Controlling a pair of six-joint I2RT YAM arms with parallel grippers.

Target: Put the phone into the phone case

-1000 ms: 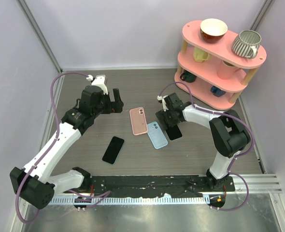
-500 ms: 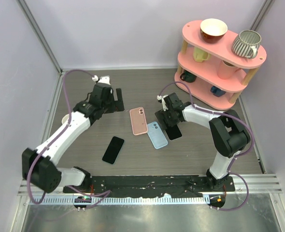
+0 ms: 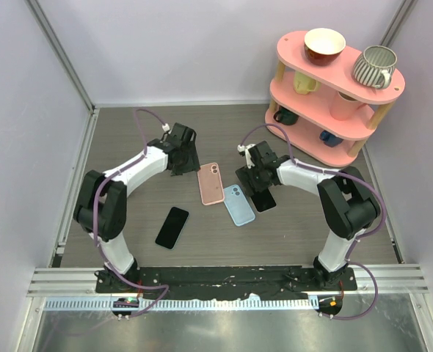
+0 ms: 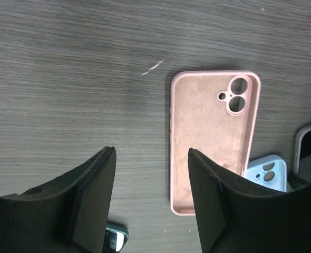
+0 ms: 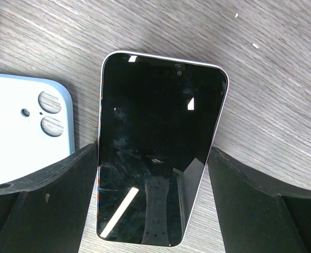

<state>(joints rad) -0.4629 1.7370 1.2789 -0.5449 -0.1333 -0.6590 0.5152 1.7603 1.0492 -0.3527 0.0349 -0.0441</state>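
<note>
While the overhead view takes in the whole bench [image 3: 224, 132], each wrist camera adds detail it cannot give. Two cases lie there: a pink rectangular phone case [image 3: 210, 183], hollow side up, and a light blue phone case [image 3: 238, 204] just beside the pink case's lower right corner. Two phones lie flat, screens up. A black-screened phone with a pale rim [image 3: 265, 199] is right of the pink case, beyond the blue one. A second black phone [image 3: 172, 227] lies apart, below and left of the pink case.

The left wrist view shows the left gripper [image 4: 150, 158] over bare wood just left of the pink case, its jaws apart and holding nothing. The right wrist view shows the right gripper [image 5: 151, 158] with jaws spread astride the pale-rimmed phone, with a sliver of wood showing beside one finger. One pink three-tier shelf [image 3: 297, 55] carrying cups stands well right of the pink case.
</note>
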